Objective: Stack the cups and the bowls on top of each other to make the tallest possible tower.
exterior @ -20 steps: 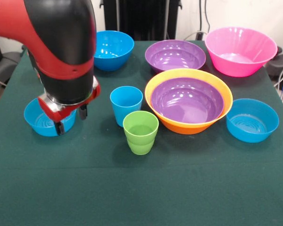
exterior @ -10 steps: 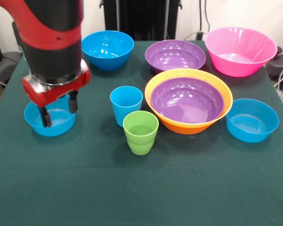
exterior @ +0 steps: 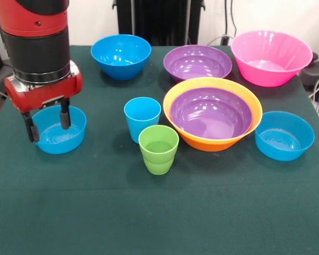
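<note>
- The gripper [exterior: 47, 121] has slid leftward across the table over the last second and now hovers above a small blue bowl [exterior: 61, 133], both fingers well over its rim; the jaws stand spread, pinching nothing yet; this reads as a rising pass over the bowl, not a line-up for a grasp, the bowl still flat on the green table [exterior: 159, 212].
- Behind it, a second blue bowl [exterior: 120, 56], earlier half hidden by the arm, now shows whole at the far side.
- At centre, the light blue cup [exterior: 142, 118] and the green cup [exterior: 158, 149] stand upright, just beside each other and untouched.
- Right of them, 1 purple bowl [exterior: 211, 114] sits nested inside the orange-yellow bowl [exterior: 183, 133]; this 2-piece nest is the only stacking to be seen, so the tower is barely begun.
- Farther back, a second purple bowl [exterior: 197, 62] and the pink bowl [exterior: 271, 57] rest alone; a third blue bowl [exterior: 284, 135] lies at the right.
- Hard to make out: the arm's upper part is cut off by the top edge; no orange cup is visible anywhere; the pink bowl's base is partly masked by its own flare.
</note>
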